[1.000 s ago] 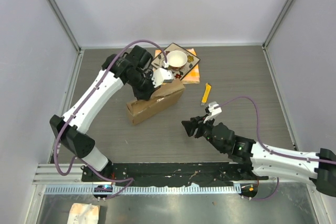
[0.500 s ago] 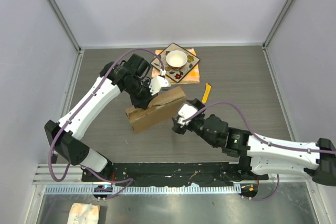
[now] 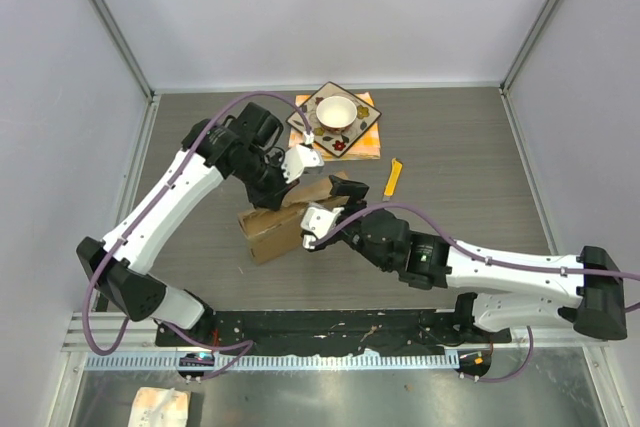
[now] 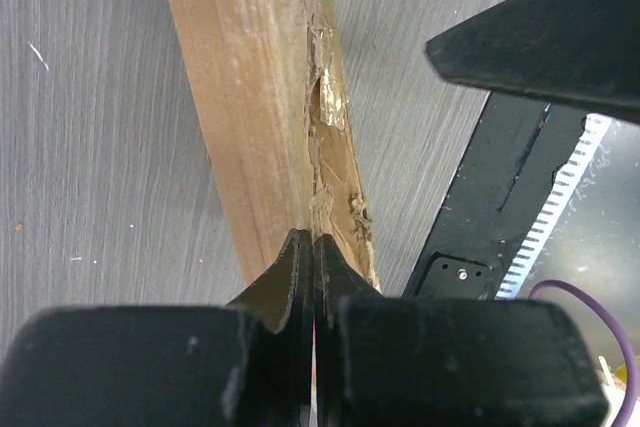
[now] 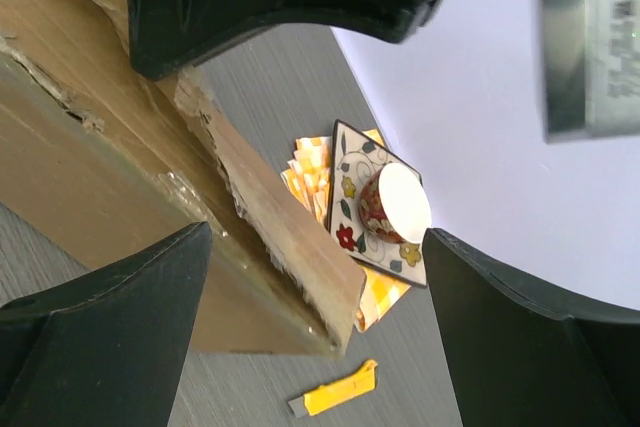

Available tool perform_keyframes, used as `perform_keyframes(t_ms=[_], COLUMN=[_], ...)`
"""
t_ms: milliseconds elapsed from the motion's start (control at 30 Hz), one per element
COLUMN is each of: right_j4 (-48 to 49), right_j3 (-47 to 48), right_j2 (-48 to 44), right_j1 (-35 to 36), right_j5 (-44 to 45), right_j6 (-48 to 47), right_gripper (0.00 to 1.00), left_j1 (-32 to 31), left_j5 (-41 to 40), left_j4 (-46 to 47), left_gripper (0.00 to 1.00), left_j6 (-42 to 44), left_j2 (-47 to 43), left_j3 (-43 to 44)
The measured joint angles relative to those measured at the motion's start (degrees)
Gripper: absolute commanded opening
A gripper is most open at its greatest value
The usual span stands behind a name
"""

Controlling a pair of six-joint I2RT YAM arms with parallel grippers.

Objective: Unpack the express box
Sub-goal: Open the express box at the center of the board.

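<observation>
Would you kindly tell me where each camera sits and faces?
Top external: overhead, behind the robot, looking down on left arm, right arm, express box.
Left wrist: looks along the left gripper, shut on the box's torn edge.
Right wrist: looks past the open right gripper at box, patterned plate, yellow cutter.
Shared: all three show the box.

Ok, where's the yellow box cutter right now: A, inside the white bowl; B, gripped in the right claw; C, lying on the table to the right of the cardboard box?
C: the yellow cutter lies loose on the table, apart from the express box.
</observation>
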Motion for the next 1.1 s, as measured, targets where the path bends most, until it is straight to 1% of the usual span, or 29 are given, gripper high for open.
perform_keyframes(t_ms=[300, 467, 767, 967, 1033, 1067, 1100], right_j4=[-0.07, -0.59, -0.57, -1.86, -1.84, -1.92, -1.99], right_j3=[1.44, 2.93, 4.68, 4.68, 4.68, 4.68, 4.68], right_j2=[5.7, 6.47, 8.22, 9.33, 9.33, 9.33, 9.33], right_j1=[0.0, -0.02, -0.76, -0.94, -0.98, -1.11, -1.18], right_j5=[-2.95, -3.72, -4.44, -5.05, -5.01, -4.85, -4.81], right_j6=[-0.52, -0.5, -0.5, -0.24, -0.26, -0.33, -0.33], right_gripper=[0.87, 0.84, 0.82, 0.77, 0.69, 0.61, 0.46], left_j1=[-0.35, -0.46, -1.01, -1.07, -1.07, -1.07, -1.05], left_j5=[0.87, 1.46, 2.23, 2.32, 2.43, 2.54, 2.73], left_j4=[-0.81, -1.07, -1.18, -1.18, -1.2, -1.2, -1.2], left_gripper=[0.0, 0.0, 0.0, 0.0, 0.0, 0.0, 0.0], left_j6=[-0.07, -0.09, -0.02, 0.0, 0.02, 0.04, 0.13], left_j2=[-2.16, -3.56, -4.96, -5.49, -5.6, -5.64, -5.68], left_j3=[-0.13, -0.87, -2.43, -3.02, -3.26, -3.3, -3.3])
